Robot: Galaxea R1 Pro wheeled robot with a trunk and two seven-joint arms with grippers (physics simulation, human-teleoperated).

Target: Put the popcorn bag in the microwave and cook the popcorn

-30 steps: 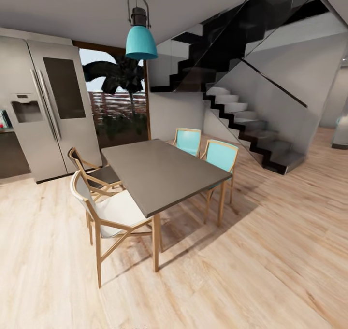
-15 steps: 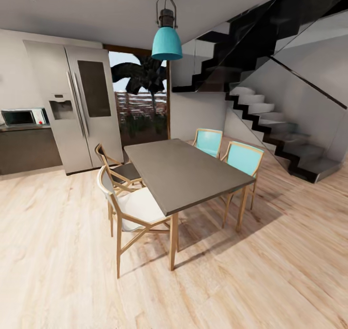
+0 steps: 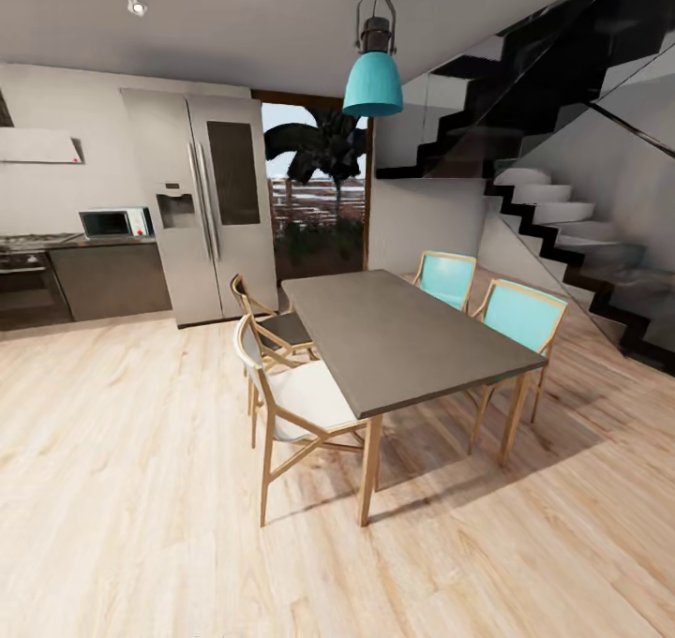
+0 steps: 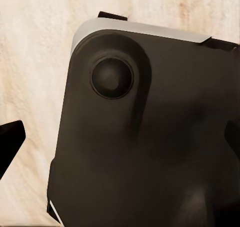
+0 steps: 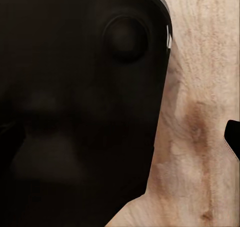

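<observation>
View has swung left: microwave on far bench now visible beside fridge. Approach underway. Jaws' state: cannot tell.

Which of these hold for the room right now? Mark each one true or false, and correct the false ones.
1. The microwave sits on the countertop beside the fridge. True.
2. Two turquoise chairs stand on the far side of the dining table. True.
3. The lamp over the table is red. False: its shade is turquoise.
4. The dining table holds plates and cups. False: its grey top shows nothing on it.
5. A staircase rises at the right of the room. True.
6. The floor is dark tile. False: it is pale wood planking.
</observation>
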